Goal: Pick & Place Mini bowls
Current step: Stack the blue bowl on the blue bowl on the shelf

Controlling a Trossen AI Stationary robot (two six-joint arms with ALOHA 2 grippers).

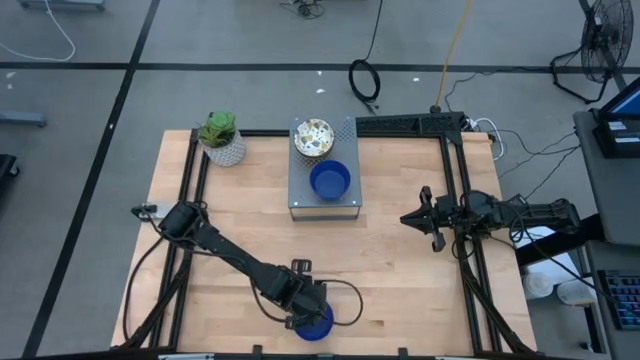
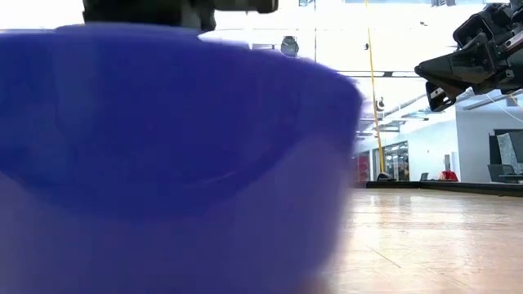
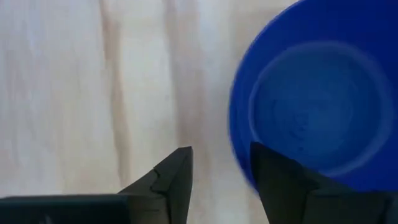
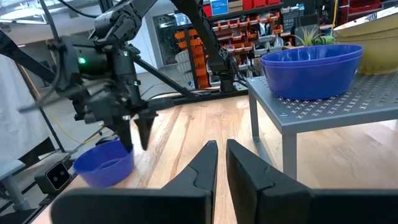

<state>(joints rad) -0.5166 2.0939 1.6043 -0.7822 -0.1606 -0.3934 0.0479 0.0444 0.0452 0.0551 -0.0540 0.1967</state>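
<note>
Bowls come one at a time, and the near one is in hand first. A blue bowl sits on the table at its near edge, under the left gripper, whose jaws are parted astride the rim, one finger outside, one just over the wall. My judgement: lower squarely, pinch the wall, lift straight. Farther off, the right gripper waits at the right side, fingers nearly closed on nothing. Farthest, the grey stand carries a second blue bowl and a speckled bowl.
</note>
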